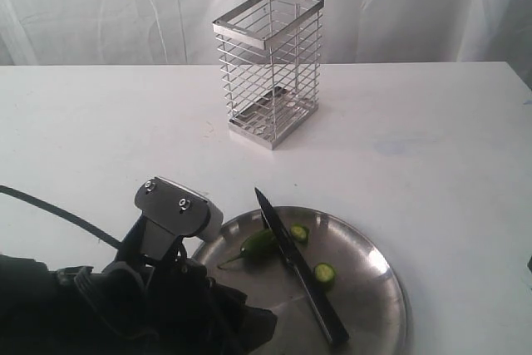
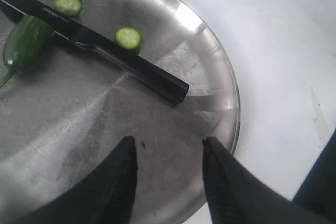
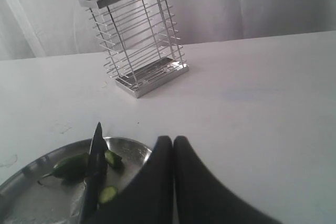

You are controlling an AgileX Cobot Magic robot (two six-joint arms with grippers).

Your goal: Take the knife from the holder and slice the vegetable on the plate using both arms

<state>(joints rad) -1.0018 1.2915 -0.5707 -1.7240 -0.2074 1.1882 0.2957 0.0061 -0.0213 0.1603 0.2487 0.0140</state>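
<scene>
The black knife [image 1: 298, 268] lies flat on the steel plate [image 1: 374, 288], held by neither gripper, its blade across the green chili [image 1: 259, 243]. Two cut slices [image 1: 324, 273] lie beside the blade. The wire holder [image 1: 268, 68] stands with nothing in it at the back of the table. In the left wrist view my left gripper [image 2: 169, 148] hovers open over the plate [image 2: 231, 98], short of the knife's handle [image 2: 157, 82], with the chili [image 2: 26, 43] beyond. My right gripper [image 3: 173, 141] is shut on nothing, off the plate's [image 3: 31, 198] edge, away from the knife [image 3: 94, 171].
The left arm's black-wrapped bulk and its grey bracket [image 1: 174, 205] fill the exterior view's lower left and overlap the plate's near-left rim. A white table [image 1: 432, 147] runs under everything, with a white curtain behind. The holder [image 3: 136, 35] stands well apart from the plate.
</scene>
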